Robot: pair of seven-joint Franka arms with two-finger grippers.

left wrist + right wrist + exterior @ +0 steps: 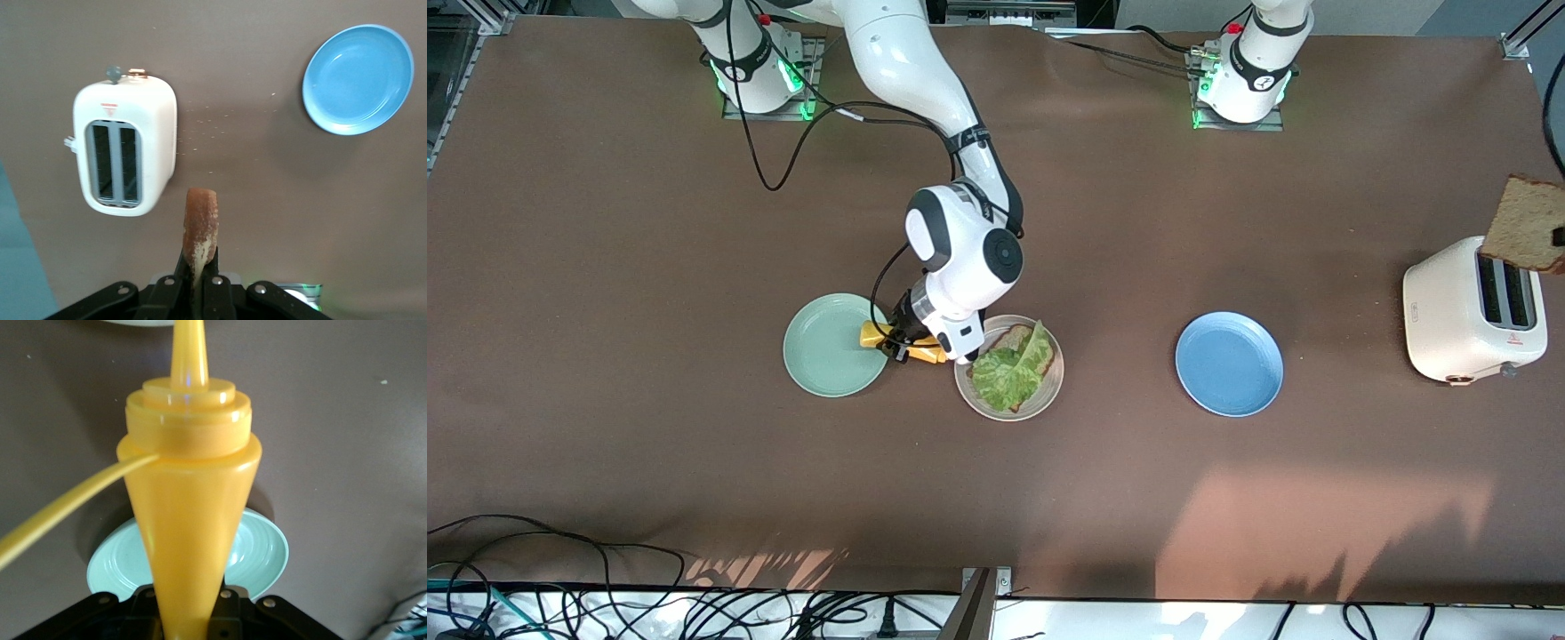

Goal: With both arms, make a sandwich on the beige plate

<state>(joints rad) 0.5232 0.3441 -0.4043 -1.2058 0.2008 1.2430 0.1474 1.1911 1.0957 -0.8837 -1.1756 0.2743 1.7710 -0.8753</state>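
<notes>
The beige plate point(1052, 391) lies mid-table and holds one brown bread slice point(1011, 339) with a ruffled green lettuce leaf point(1007, 375) on top. My right gripper point(903, 345) is shut on a yellow squeeze bottle point(927, 354), low between the mint-green plate and the beige plate; in the right wrist view the bottle point(190, 500) fills the space between the fingers of the gripper point(190, 607). My left gripper point(1558, 236) is shut on a second bread slice point(1528, 233) in the air over the toaster. The slice point(200, 223) stands edge-on in the gripper point(199, 277).
A white two-slot toaster point(1449, 324) stands at the left arm's end of the table, slots empty point(123, 157). A blue plate point(1229, 363) point(357, 80) lies between it and the beige plate. A mint-green plate point(823, 356) point(263, 553) lies beside the bottle. Cables run along the near edge.
</notes>
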